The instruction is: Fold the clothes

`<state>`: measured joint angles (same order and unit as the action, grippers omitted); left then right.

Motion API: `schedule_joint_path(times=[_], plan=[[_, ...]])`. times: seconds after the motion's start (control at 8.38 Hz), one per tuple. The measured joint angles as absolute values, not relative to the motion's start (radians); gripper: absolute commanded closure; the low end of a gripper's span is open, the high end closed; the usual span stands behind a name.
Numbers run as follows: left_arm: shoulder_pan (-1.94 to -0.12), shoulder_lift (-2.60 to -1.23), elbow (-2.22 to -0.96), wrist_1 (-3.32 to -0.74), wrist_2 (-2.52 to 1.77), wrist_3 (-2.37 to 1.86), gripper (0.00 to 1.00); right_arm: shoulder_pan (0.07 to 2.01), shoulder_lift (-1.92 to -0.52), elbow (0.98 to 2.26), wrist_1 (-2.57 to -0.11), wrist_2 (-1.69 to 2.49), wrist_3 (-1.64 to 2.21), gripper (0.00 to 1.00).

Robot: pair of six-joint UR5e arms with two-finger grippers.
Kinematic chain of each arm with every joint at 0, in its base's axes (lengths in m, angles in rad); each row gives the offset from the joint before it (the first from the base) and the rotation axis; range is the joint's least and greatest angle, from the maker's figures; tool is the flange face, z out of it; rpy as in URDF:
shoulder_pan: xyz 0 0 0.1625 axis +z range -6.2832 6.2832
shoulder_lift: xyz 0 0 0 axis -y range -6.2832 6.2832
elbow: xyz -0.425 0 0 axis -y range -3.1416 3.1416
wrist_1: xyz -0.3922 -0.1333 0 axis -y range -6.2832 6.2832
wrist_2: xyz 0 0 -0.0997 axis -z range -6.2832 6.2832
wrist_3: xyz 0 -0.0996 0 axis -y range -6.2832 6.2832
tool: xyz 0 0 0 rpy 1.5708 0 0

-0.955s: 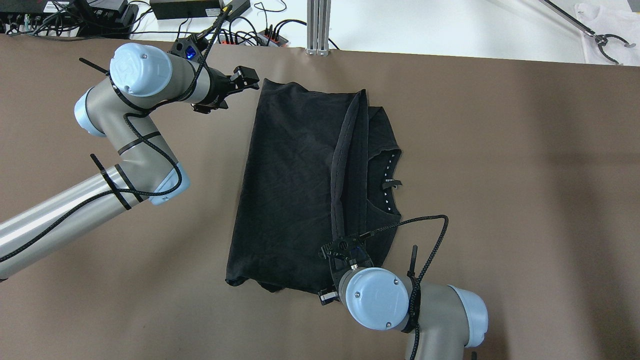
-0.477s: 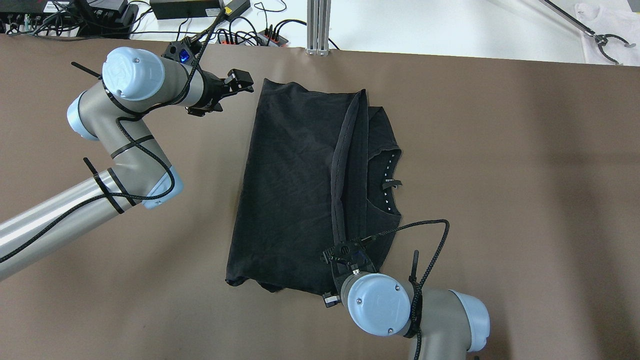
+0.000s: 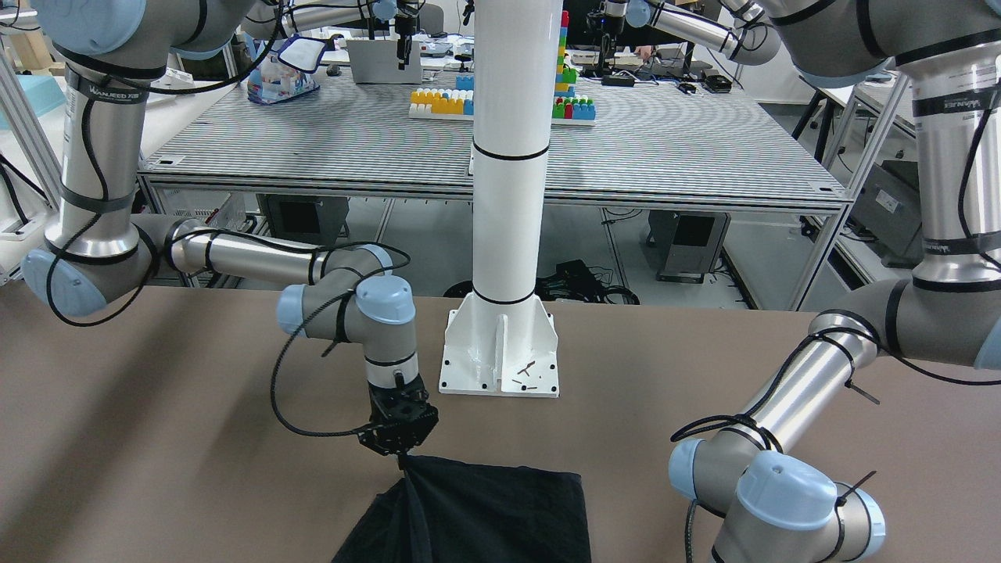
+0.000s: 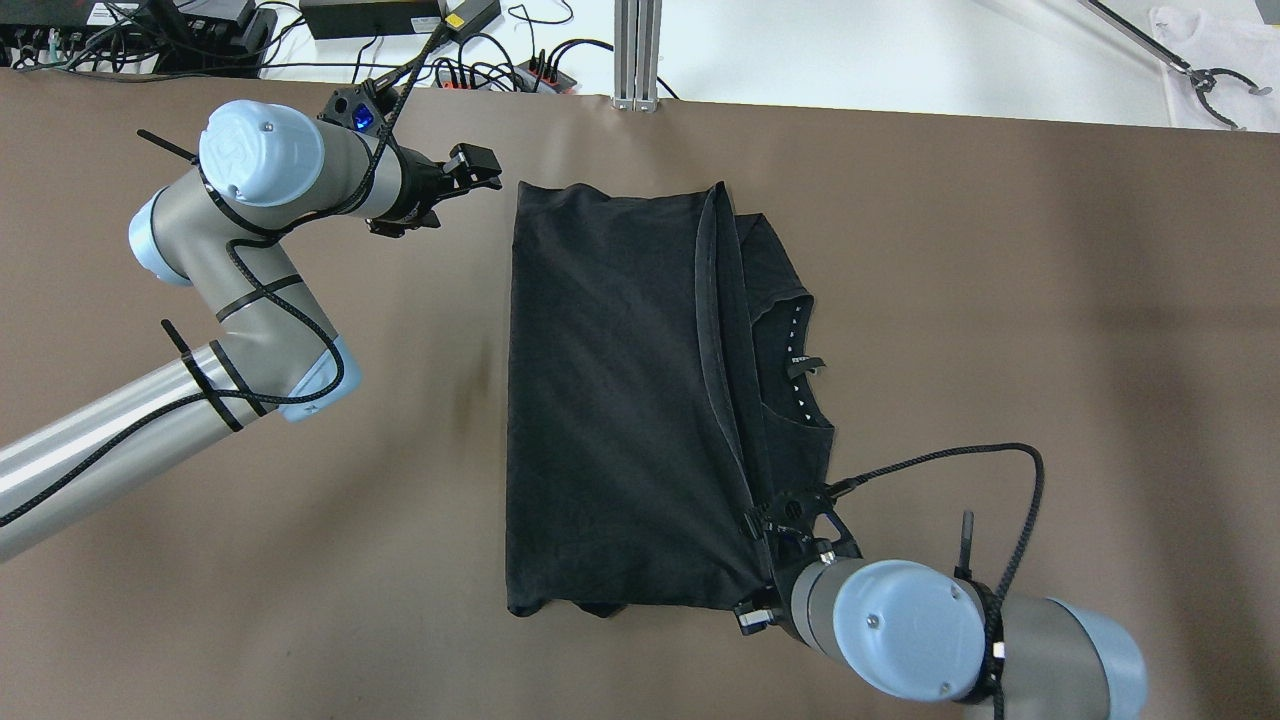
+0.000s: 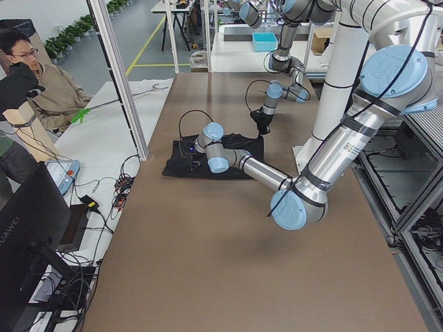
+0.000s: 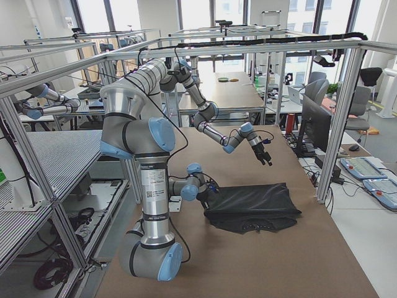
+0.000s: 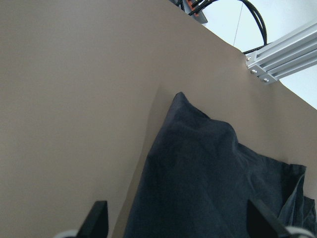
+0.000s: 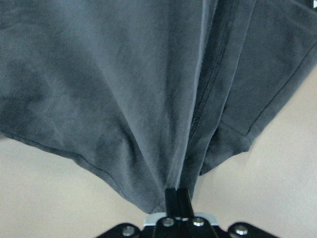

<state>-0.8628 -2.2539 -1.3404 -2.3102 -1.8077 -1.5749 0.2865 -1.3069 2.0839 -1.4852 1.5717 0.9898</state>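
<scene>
Right gripper (image 4: 757, 525): clamped tight on the hemmed edge (image 4: 708, 350) of the plain black knit garment (image 4: 610, 400), at its near corner. You'll notice it has dragged that corner toward the robot and to its right within the last second.
Garment: lies folded mid-way across the brown table (image 4: 1000, 300); the pull has squared its outline and flattened its far edge.
Neckline (image 4: 800, 370): still uncovered beyond the hem.
Left gripper (image 4: 478, 168): fingers spread wide, empty, backed slightly off the far corner.
Meaning: you're likely mid-straightening; another fold remains.
</scene>
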Motion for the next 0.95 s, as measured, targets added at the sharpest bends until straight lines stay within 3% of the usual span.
schedule_joint_path(times=[0.24,0.36,0.48,0.95], plan=[[-0.861,-2.254,-1.335,-2.310,-1.810,-1.571,0.00,0.193,-1.365,2.133,-1.490,1.540,1.120,0.97],[-0.861,-2.254,-1.330,-2.309,-1.812,-1.566,0.00,0.190,-1.381,2.141,-1.491,1.544,1.135,0.86],[-0.861,-2.255,-1.326,-2.309,-1.812,-1.563,0.00,0.197,-1.391,2.145,-1.491,1.556,1.125,0.02],[-0.861,-2.252,-1.325,-2.310,-1.809,-1.564,0.00,0.231,-1.386,2.134,-1.491,1.573,1.106,0.05]])
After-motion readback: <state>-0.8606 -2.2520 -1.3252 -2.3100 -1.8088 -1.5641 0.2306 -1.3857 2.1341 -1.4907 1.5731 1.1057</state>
